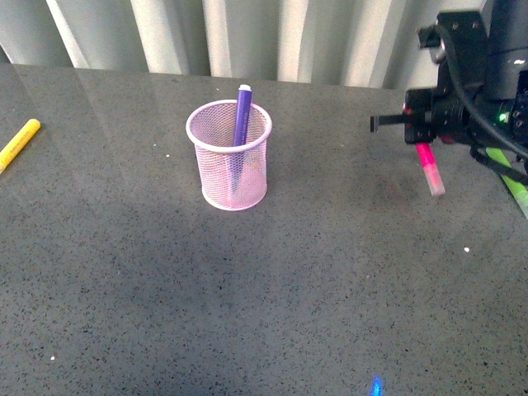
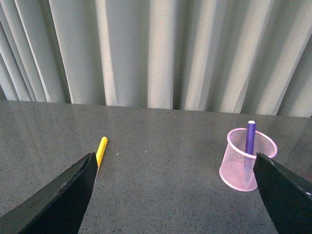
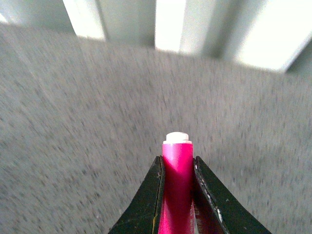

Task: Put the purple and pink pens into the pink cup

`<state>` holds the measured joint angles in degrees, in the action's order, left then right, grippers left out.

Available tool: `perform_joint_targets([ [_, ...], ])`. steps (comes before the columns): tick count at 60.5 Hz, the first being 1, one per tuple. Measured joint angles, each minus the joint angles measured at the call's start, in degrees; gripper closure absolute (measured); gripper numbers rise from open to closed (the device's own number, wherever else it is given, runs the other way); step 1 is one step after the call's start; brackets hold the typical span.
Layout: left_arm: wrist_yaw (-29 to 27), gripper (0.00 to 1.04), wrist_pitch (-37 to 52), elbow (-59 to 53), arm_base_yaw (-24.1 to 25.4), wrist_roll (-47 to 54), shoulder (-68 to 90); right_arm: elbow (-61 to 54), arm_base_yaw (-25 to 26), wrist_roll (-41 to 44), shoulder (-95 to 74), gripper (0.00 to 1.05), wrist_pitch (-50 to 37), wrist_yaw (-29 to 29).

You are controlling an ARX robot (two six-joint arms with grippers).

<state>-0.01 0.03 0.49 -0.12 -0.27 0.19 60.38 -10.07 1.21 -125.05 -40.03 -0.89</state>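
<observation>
- Pink cup (image 1: 216,169) stands mid-tabletop (image 1: 272,297); far left, a yellow marker (image 1: 18,142) is cut by the edge.
- Purple pen (image 1: 242,111) stands inside, its lower half veiled by mesh.
- Left end effector (image 2: 174,158) gapes empty.
- Right end effector (image 3: 178,161) clamps the pink pen (image 1: 429,169); its wrist view is blurred.

Soft, even light. The curtain (image 1: 289,37) glows pale and blows out white in the right wrist view. The table (image 1: 247,313) has a faint sheen near the curtain, and the cup (image 1: 216,169) casts barely any shadow. The right wrist view smears the table with blur, while the pink pen (image 3: 176,180) is fairly sharp.
</observation>
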Motion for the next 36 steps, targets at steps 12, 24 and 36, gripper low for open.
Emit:
perform_joint_targets([
  [12, 0.0, 0.07, 0.0, 0.0, 0.0, 0.0, 0.0, 0.2, -3.0, 1.0, 4.0, 0.93, -6.3, 5.9],
  [24, 0.0, 0.07, 0.0, 0.0, 0.0, 0.0, 0.0, 2.6, -11.3, 5.9, 3.5, 0.93, -13.8, 13.6],
  [36, 0.0, 0.07, 0.0, 0.0, 0.0, 0.0, 0.0, 5.5, -18.3, 7.6, 1.7, 0.93, -17.0, 14.5],
])
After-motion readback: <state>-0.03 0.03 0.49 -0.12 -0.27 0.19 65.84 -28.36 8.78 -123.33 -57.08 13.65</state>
